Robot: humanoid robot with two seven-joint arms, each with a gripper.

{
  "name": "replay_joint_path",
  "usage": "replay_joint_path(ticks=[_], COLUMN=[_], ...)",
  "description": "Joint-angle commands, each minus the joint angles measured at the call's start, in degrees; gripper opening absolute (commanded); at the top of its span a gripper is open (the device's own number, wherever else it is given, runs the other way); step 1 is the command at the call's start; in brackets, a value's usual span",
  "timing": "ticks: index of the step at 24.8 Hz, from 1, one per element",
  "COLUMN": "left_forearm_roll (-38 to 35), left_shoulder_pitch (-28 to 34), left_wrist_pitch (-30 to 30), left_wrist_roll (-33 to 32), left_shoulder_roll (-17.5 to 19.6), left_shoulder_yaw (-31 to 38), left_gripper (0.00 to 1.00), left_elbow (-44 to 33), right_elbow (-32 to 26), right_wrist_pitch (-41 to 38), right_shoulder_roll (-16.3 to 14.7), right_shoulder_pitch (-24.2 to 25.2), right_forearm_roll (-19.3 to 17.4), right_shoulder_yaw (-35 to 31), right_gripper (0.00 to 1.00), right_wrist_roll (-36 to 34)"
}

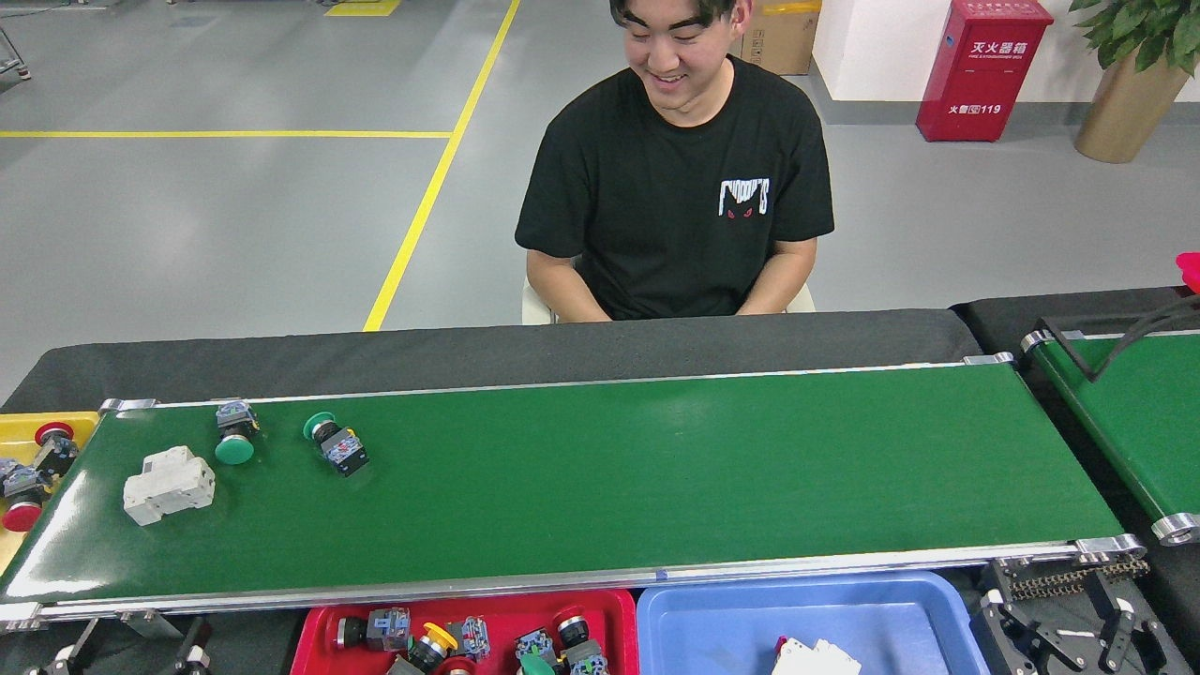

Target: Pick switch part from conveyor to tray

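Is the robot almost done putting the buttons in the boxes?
Not yet. Done: the red tray already holds several push-button switches, and the blue tray has a white part. In hand: nothing; the left gripper and right gripper sit low at the near edge, empty. Left: two green-capped switches and a white block lie on the conveyor.

Grey floor (234, 216), yellow lines (427, 202), red cabinet (982, 67)

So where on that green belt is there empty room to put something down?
The belt is bare from the green push-button all the way to its right end. Its left end is crowded: the white block and another green button lie there.
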Motion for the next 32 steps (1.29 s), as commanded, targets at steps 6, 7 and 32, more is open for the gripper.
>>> replay_joint_path(ticks=[6, 7, 32], left_forearm_roll=[-2.19, -2.63, -3.77], left_shoulder_pitch=[-12.52, -14.1, -40.29], left_wrist_pitch=[4.61, 5.14, 27.82], left_wrist_roll=[-6.31, -6.31, 4.76], left_shoulder_roll=[0.96, 0.96, 7.81], left_shoulder_yaw=[-4.98, -5.86, -23.35], left_gripper=[0.99, 0.99, 0.6], left_elbow=[10.34, 12.28, 51.57], right_elbow=[-0.68, -0.68, -0.86], right_wrist_pitch=[-3.16, -3.16, -2.63], right_shoulder_roll=[-0.68, -0.68, 0.91], right_shoulder_pitch=[1.29, 1.38, 3.05], right_forearm_roll=[0.0, 0.0, -0.35], right_shoulder_yaw=[0.92, 1.01, 1.18], right_gripper=[1.0, 1.0, 0.99], right_wrist_roll=[0.28, 0.28, -2.62])
